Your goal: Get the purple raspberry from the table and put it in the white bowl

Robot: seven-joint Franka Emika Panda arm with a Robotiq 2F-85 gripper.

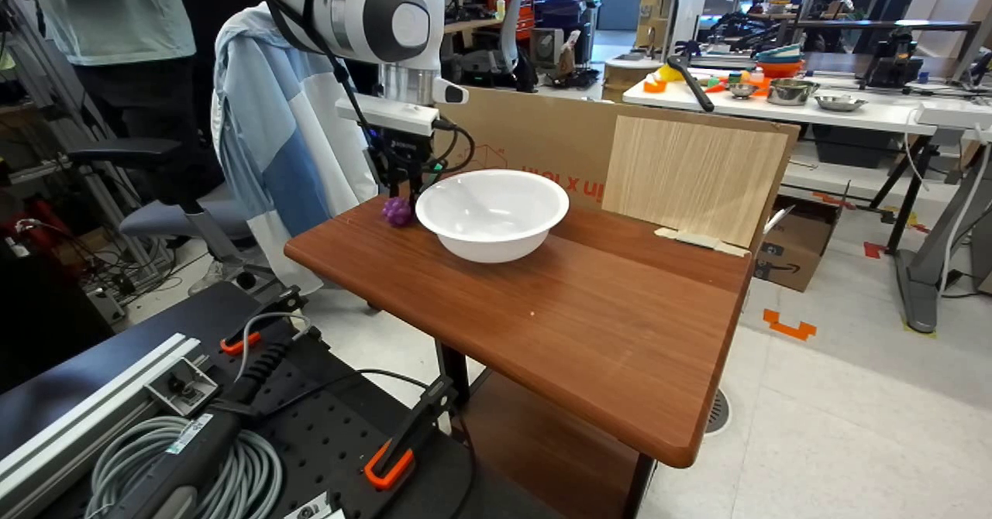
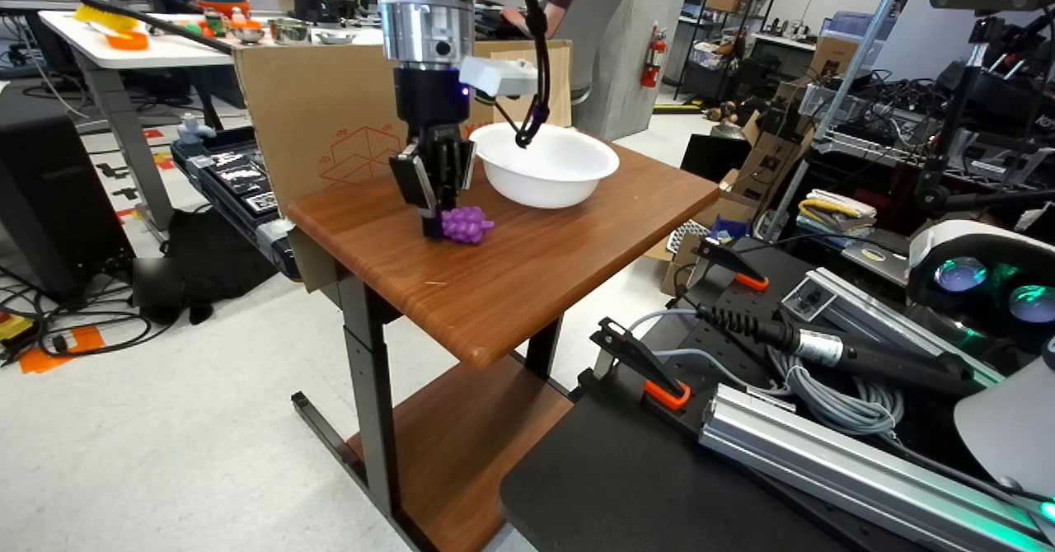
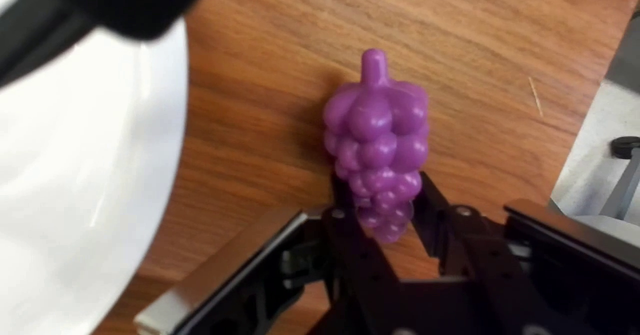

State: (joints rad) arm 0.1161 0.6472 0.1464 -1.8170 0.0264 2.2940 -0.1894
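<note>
In the wrist view the gripper [image 3: 384,195] is clenched on the purple raspberry [image 3: 377,135], its two fingers [image 3: 434,220] clasping the narrow end from either side while the stemmed end juts out beyond them; in both exterior views the white arm [image 1: 403,19] enters from the top and points the gripper down, low over the desk [image 1: 612,325]; the raspberry lies at about the level of the wood, outside the bowl, though whether its underside touches I cannot tell. The white bowl [image 1: 493,249] stands upright on the desk near the gripper; in an exterior view a black cable [image 2: 537,49] hanging from the arm overlaps it. The desk is reddish-brown with rounded corners; beside it a black perforated board [image 1: 325,418] carries orange-tipped clamps [image 1: 387,469] and coiled grey cord [image 1: 256,461]; along another edge stands a cardboard sheet [image 1: 535,124], a pale wood-grain panel [image 1: 690,174] against it; farther off, a white worktop [image 1: 845,112] bears bowls, and a fire extinguisher [image 2: 655,58] hangs on a pillar [image 2: 636,25].
</note>
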